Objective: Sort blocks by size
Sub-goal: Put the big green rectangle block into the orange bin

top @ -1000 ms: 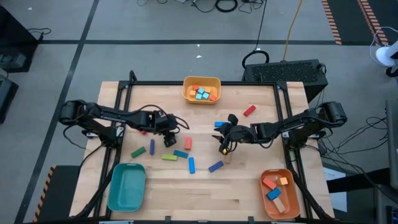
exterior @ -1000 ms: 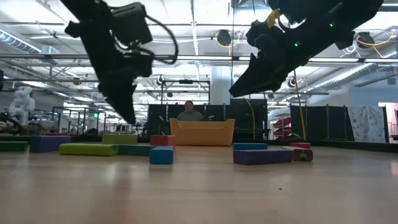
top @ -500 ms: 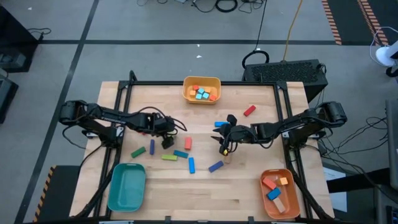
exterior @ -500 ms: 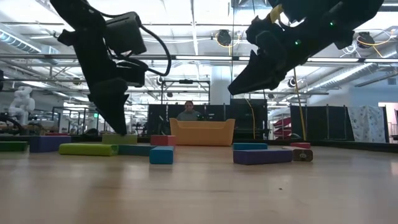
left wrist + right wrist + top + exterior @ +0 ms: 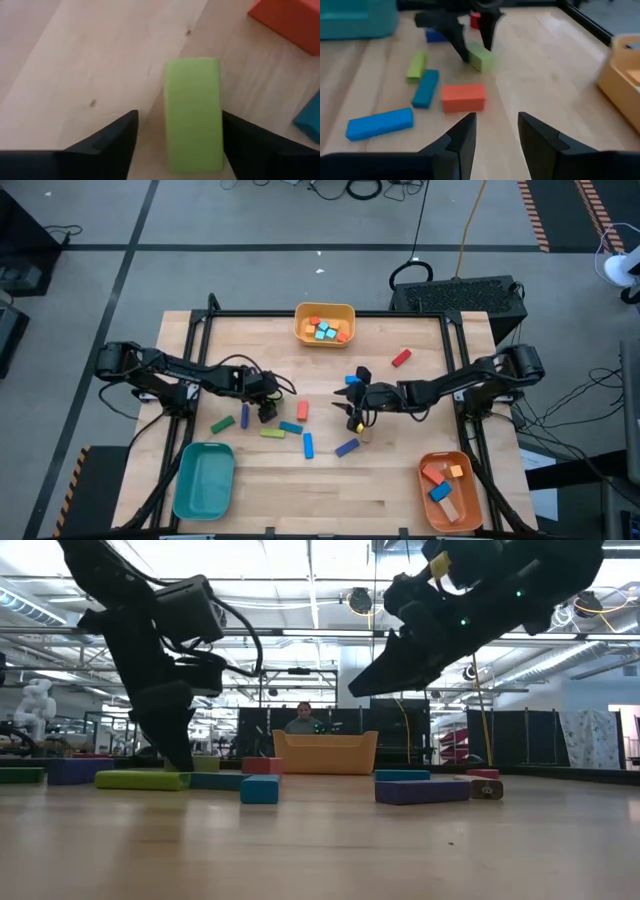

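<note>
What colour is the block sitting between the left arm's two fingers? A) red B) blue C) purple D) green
D: in the left wrist view a light green block lies on the table between the open fingers of the left end effector, and the right wrist view shows the same green block between them.

Painted blocks point(image 5: 303, 410) lie scattered flat mid-table, a light-green brick point(image 5: 193, 114) flat between the left fingers point(image 5: 110, 142).
</note>
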Controlling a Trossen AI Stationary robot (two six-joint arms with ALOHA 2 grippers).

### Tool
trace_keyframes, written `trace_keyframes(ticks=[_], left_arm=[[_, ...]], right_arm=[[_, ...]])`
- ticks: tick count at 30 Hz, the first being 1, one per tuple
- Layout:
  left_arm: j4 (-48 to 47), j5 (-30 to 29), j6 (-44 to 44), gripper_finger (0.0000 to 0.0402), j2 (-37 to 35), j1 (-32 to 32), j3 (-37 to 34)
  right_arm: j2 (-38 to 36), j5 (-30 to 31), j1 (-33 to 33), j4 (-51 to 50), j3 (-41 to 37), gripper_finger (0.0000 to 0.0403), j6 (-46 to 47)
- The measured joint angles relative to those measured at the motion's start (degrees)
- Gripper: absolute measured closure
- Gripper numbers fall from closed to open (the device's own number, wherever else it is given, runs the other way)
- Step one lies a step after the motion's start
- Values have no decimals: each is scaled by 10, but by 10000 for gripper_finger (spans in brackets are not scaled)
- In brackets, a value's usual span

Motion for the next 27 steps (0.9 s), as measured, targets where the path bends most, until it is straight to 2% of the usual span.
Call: trace_keyframes(ticks=[5, 10, 20, 27], left_arm=[[18, 5, 4, 202, 0, 0, -3], [47, 5, 47, 266, 0, -1, -3], [118, 5, 152, 265, 0, -32, 10], [174, 5, 222, 265, 0, -72, 21]], right_arm=[[42, 0, 0, 73, 0, 273, -31], [81, 0, 0, 118, 1, 273, -61], [140, -59, -8, 121, 49, 273, -67], [148, -85, -8, 122, 72, 265, -87]])
